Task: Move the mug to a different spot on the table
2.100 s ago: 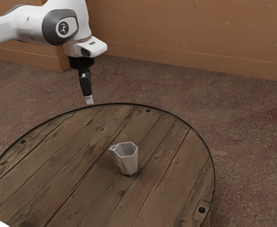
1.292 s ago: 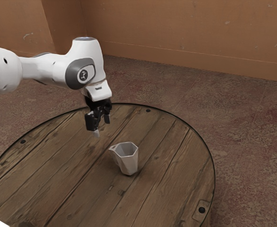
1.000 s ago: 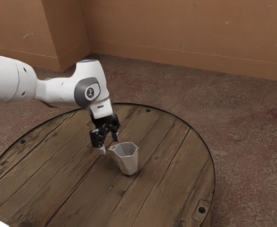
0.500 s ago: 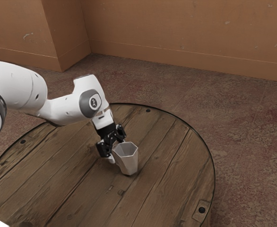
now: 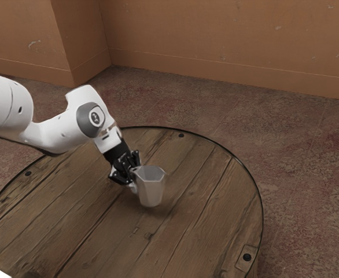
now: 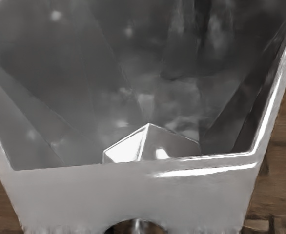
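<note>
**Tool on the mug, mid-counter**

I have the tool (image 5: pixel 127 172) clamped on the mug (image 5: pixel 150 186), gripping the handle, on the side that faces the exterior view's left. The mug sits upright near the middle of the round wooden counter (image 5: pixel 204 191); I can't tell whether its base touches the planks. It's a pale grey-white piece, faceted, with an angular rim and walls tapering to a narrower foot. On the wrist view I'm looking straight down into the mug (image 6: pixel 133 97): dark, glossy inner facets, a thick light rim, a bright glint at the bottom. Brown wood of the counter (image 6: pixel 279 185) shows just beside it.
</note>
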`<state>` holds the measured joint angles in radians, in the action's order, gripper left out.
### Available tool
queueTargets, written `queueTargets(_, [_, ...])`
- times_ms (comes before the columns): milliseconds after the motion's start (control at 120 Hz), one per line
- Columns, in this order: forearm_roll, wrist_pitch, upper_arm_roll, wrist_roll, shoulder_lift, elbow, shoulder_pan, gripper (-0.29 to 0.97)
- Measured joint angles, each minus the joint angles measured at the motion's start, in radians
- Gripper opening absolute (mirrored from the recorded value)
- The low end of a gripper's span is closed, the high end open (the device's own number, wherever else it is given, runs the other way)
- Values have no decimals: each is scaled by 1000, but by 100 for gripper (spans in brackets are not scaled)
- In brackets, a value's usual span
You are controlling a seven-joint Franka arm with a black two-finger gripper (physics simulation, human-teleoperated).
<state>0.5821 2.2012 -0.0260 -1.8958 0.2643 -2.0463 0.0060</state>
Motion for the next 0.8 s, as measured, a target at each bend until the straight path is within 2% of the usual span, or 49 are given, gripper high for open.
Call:
queueTargets(108, [59,-10,-1,-62,-47,-53,51,-3])
queueTargets(242, [86,-19,-1,-130,-71,-80,95,1])
queueTargets(608, [85,-45,-9,-298,-112,-149,241,2])
queueTargets(800, [82,-48,-10,-366,-56,-138,264,3])
